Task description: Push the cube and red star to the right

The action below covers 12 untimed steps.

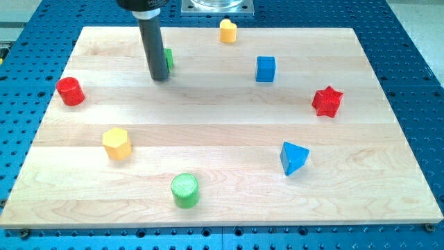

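My tip [159,78] is resting on the board, holding nothing, touching a green block [168,59].
The blue cube [265,69] is sitting well right of it; the red star [327,101] is lying near the right edge.

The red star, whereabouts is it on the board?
The red star sits near the view's right edge, right of the blue cube and above the blue triangular block.

Wooden board [222,201] on blue perforated table [409,42]

My tip [159,78] touches a green block [168,59], well left of the blue cube [265,69] and red star [327,101].
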Each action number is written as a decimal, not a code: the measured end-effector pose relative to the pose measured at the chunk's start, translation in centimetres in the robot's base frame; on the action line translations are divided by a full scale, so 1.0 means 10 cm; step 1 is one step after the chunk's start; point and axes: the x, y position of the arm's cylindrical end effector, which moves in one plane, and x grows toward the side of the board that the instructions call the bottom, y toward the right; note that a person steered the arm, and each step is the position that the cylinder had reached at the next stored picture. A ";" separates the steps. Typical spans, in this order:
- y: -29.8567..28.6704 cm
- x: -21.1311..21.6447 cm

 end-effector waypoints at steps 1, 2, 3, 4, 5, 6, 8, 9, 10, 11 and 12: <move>0.00 -0.14; 0.04 -0.14; 0.04 -0.24; 0.54 0.17; 1.34 0.30; 1.62 0.10; 2.21 0.03; 2.43 0.25; 2.58 0.23; 2.57 0.23; 2.49 0.23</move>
